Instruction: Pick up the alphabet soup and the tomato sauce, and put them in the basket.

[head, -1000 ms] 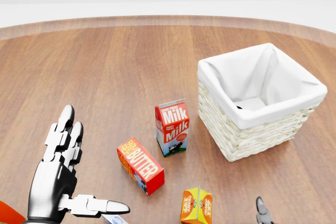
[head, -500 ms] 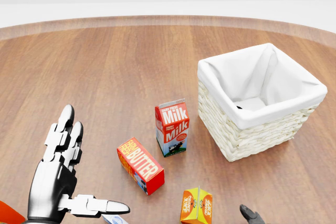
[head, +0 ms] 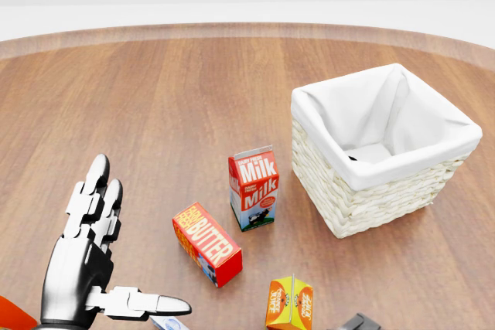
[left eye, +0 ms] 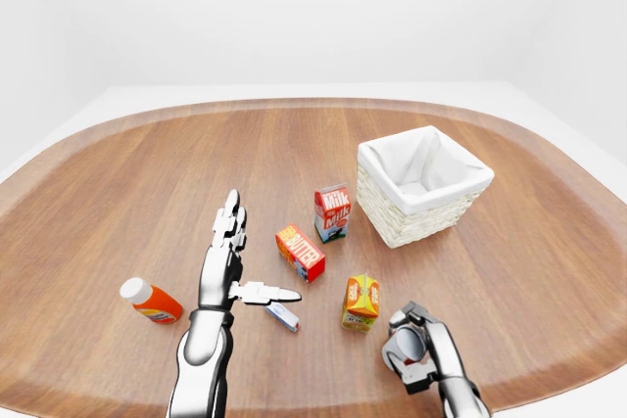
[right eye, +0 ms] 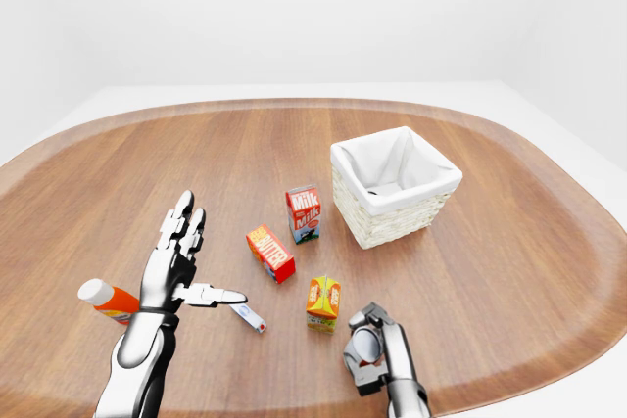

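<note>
so on the table: one basket (left eye: 423,186), one milk carton (left eye: 332,212), one butter box (left eye: 301,253), one juice carton (left eye: 361,302), one orange bottle (left eye: 151,301), one small tube (left eye: 282,316)

A broad wooden bench (left eye: 147,173) with rounded corners and a paler raised rim fills most of the eye views. Plain white walls (left eye: 294,7) rise around it, evenly lit, and a pale floor (left eye: 588,144) shows beyond its edge.

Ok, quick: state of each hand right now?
Left hand: open, fingers spread, holding nothing.
Right hand: curled round a silvery, can-like thing; what it is cannot be told.
</note>
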